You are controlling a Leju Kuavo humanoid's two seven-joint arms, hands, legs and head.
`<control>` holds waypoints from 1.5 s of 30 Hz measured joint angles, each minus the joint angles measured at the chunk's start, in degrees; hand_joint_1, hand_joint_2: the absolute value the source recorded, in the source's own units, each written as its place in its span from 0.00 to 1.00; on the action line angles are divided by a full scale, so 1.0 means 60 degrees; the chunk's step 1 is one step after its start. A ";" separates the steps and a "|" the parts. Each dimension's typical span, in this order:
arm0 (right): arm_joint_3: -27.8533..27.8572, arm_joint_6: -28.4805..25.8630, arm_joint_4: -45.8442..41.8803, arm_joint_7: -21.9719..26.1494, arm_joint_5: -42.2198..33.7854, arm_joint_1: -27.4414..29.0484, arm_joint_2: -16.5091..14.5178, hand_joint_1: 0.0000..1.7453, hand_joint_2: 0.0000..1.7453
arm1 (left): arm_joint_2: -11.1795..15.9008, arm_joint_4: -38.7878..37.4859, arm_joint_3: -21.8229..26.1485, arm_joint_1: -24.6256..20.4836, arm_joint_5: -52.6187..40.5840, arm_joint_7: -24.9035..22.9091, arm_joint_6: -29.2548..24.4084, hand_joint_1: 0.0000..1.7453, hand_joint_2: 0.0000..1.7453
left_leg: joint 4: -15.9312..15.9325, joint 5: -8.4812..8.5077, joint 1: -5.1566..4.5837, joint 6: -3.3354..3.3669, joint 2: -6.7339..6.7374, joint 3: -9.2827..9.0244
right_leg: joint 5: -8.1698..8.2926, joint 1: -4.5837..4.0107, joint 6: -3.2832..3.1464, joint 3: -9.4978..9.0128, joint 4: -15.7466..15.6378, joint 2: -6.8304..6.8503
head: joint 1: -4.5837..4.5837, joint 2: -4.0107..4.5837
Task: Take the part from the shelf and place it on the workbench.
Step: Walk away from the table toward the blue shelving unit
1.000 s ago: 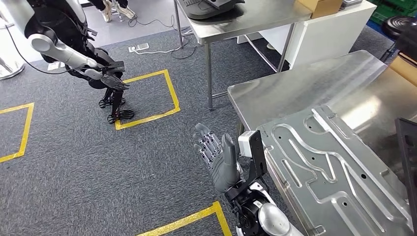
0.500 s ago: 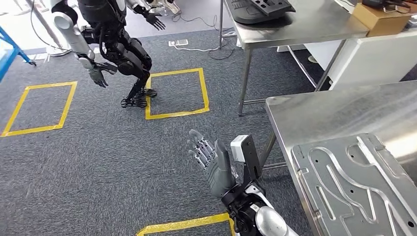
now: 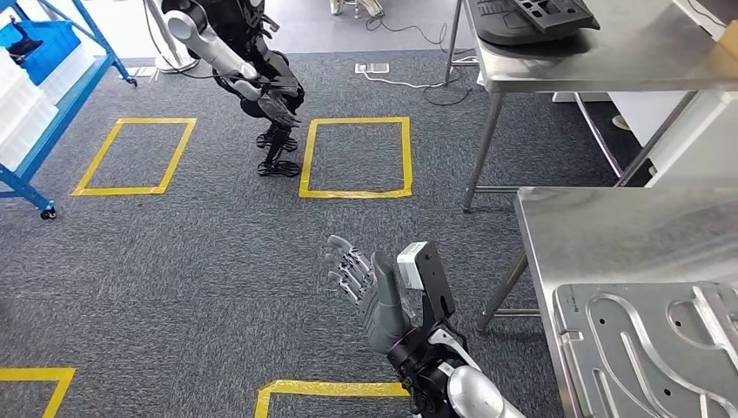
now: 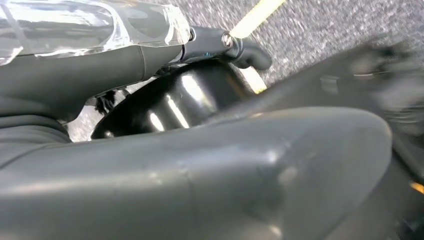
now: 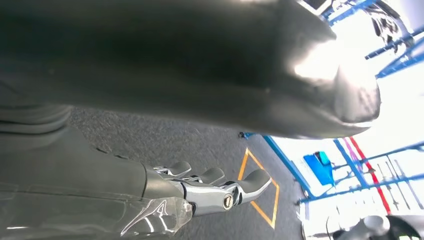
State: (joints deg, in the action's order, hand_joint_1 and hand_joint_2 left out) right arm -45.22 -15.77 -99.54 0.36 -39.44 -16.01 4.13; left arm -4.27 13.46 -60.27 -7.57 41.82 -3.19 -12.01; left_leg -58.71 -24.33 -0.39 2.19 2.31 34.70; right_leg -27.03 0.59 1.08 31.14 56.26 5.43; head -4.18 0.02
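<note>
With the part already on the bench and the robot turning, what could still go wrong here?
The raised right hand, open with fingers spread, is close to the workbench corner and could clip it mid-turn. Another robot stands near the blue shelf, so their paths may cross. The metal part lies near the bench edge; a bump might shift it.

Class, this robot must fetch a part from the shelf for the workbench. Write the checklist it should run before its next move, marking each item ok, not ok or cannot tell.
1. Right hand free to take a part: ok, fingers spread, holding nothing.
2. Left hand free: cannot tell, its view is too close and blurred.
3. Shelf in sight: ok, blue frame at the far left across the carpet.
4. Part on the shelf located: cannot tell, too small to make out.
5. Way to the shelf open: probably ok; the other robot stands farther back.
6. Room on the workbench: ok, bare steel beside the metal plate.
</note>
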 joint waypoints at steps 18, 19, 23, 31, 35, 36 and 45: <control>-0.0226 0.0645 0.0306 -0.0191 -0.0142 -0.0044 0.0020 0.00 0.00 | -0.0048 0.0000 -0.0139 0.0064 0.0102 -0.0104 0.0046 0.00 0.00 | 0.0662 0.0066 0.0035 0.0052 -0.1689 -0.0470 | 0.0337 0.0107 0.0215 0.0381 0.0065 -0.1472 | 0.0070 0.0001; -0.0249 0.0684 0.0311 -0.0195 -0.0142 -0.0060 0.0019 0.00 0.00 | -0.0046 0.0000 -0.0140 0.0072 0.0101 -0.0105 0.0048 0.00 0.00 | 0.0673 0.0063 0.0050 0.0019 -0.1741 -0.0437 | 0.0352 0.0094 0.0141 0.0384 0.0046 -0.1379 | 0.0073 0.0001; -0.0299 0.0816 0.0315 -0.0197 -0.0137 -0.0136 -0.0018 0.00 0.00 | -0.0034 0.0000 -0.0144 0.0063 0.0101 -0.0106 0.0067 0.00 0.00 | -0.0190 -0.0463 0.0043 -0.0138 -0.1098 -0.0004 | 0.0340 0.0100 -0.0090 0.0340 0.0009 -0.0952 | 0.0023 0.0001; -0.0477 0.0941 0.0363 -0.0231 0.0042 -0.0177 -0.0098 0.00 0.00 | 0.0002 0.0000 -0.0148 -0.0053 0.0079 -0.0104 0.0103 0.00 0.00 | -0.0022 -0.0269 -0.0111 0.0039 0.0100 -0.0154 | 0.0162 -0.0069 -0.0133 0.0179 0.0008 0.0092 | -0.0007 0.0001; -0.0560 0.1014 0.0375 -0.0439 -0.0025 -0.0230 -0.0129 0.00 0.00 | 0.0006 0.0000 -0.0152 -0.0103 0.0066 -0.0124 0.0098 0.00 0.00 | 0.0733 -0.0034 -0.0245 0.0203 0.0215 -0.0513 | 0.0098 -0.0077 0.0011 0.0050 -0.0036 0.0443 | -0.0001 0.0001; -0.0580 0.1035 0.0382 -0.0488 -0.0078 -0.0229 -0.0136 0.00 0.00 | 0.0005 0.0000 -0.0152 -0.0093 0.0065 -0.0137 0.0089 0.00 0.00 | 0.0802 0.0012 -0.0206 0.0221 0.0085 -0.0575 | 0.0059 -0.0061 0.0063 0.0014 -0.0008 0.0312 | 0.0006 0.0001; -0.0858 0.1197 0.0674 -0.0614 -0.0383 -0.0011 -0.0095 0.00 0.00 | -0.0055 0.0000 -0.0156 -0.0062 0.0093 -0.0157 0.0013 0.00 0.00 | 0.0912 0.0070 0.0017 0.0232 -0.1272 -0.0822 | -0.0198 0.0041 0.0240 0.1081 0.1653 -0.1014 | 0.0067 0.0001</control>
State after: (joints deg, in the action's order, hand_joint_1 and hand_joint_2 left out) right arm -50.37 -8.59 -95.50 -3.33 -41.74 -16.07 3.56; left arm -4.60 13.46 -61.20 -7.94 42.38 -4.13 -11.93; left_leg -53.24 -23.91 -0.29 3.58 -5.32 29.77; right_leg -28.21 0.84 2.52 37.63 66.18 -0.66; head -3.78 0.02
